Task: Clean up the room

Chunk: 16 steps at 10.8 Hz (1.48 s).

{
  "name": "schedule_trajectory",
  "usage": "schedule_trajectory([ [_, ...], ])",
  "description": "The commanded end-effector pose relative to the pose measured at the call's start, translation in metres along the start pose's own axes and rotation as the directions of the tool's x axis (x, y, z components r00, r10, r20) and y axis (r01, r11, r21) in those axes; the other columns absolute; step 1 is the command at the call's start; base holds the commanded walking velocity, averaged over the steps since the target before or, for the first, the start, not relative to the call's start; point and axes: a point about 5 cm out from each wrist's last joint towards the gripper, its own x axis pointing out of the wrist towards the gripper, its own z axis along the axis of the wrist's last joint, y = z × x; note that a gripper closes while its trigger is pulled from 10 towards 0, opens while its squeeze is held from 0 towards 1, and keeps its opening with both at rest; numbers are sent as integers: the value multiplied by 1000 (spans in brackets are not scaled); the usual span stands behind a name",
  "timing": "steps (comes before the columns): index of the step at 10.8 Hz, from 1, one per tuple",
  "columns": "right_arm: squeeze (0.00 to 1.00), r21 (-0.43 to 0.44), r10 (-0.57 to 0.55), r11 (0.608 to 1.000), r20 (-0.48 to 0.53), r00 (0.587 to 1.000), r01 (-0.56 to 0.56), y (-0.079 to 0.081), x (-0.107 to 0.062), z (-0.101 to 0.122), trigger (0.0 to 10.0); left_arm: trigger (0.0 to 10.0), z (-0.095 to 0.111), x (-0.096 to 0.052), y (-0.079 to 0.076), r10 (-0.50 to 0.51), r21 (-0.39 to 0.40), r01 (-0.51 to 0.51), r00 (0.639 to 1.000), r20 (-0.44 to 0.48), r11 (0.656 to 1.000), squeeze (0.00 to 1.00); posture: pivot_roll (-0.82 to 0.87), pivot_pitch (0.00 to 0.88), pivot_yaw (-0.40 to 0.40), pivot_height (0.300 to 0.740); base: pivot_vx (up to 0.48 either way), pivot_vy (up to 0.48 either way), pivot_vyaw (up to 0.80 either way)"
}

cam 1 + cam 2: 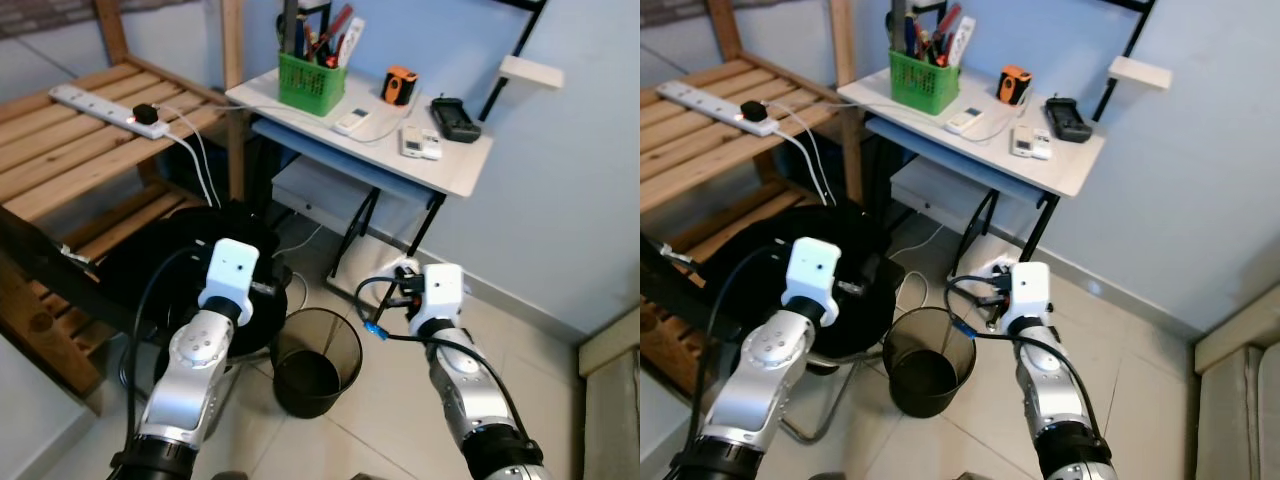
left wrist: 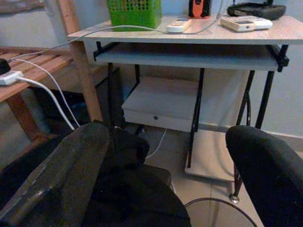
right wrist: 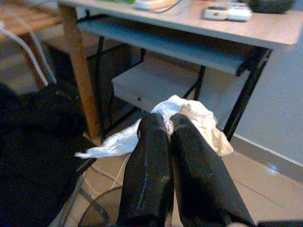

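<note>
White crumpled tissue was pinched in the right gripper, its fingers closed, its long tail trailing sideways, above a black mesh bin. Left gripper gaped wide, holding nothing.

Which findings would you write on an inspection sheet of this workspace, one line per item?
Surface: tiled floor; a small white desk stands against the blue wall.
Job's things: crumpled white paper pinched in the right gripper; black mesh waste bin stands on the floor between both arms.
Clutter: green basket of pens, orange tape measure, three white remotes, black charger on the desk.
Grippers: right gripper shut on the paper, beside and above the bin; left gripper open, over a black chair.
Cables: white power strip with white cables on the wooden shelf.
Surroundings: blue wall, a wall shelf.
</note>
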Motion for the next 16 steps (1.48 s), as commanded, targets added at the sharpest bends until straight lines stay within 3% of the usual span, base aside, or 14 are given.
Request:
schedule_trajectory([
  [1, 0, 34, -61, 998, 33, 998, 60, -9, -3, 3, 10000, 10000, 6, 6, -5, -22, 6, 22, 1000, 15, 1000, 0, 126, 0, -66, 726, 0, 0, 0],
  [3, 0, 48, -118, 992, 49, 992, 115, -12, -10, 0, 10000, 10000, 14, 13, -5, -94, 60, 92, 995, 33, 994, 0, 100, 0, 3, 726, 0, 0, 0],
  [5, 0, 53, -133, 990, 62, 989, 129, -10, -12, 1, 10000, 10000, 19, 18, -3, -97, 69, 93, 994, 52, 993, 0, 82, 0, 31, 726, 0, 0, 0],
  [13, 0, 23, -61, 998, 43, 997, 60, 0, -6, 2, 10000, 10000, 19, 16, -10, -59, 24, 57, 995, 80, 998, 0, 100, 0, -14, 726, 358, -186, 0],
  [14, 0, -54, 47, 997, -77, 996, -51, 8, -4, -12, 10000, 10000, 15, 14, -12, -61, -4, 62, 997, 54, 998, 0, 116, 0, -25, 726, 0, 0, 0],
  [16, 0, -91, 78, 991, -165, 983, -94, 2, -3, -22, 10000, 10000, 10, 13, -21, -110, -12, 110, 994, 24, 994, 0, 131, 0, -40, 726, 0, 0, 0],
])
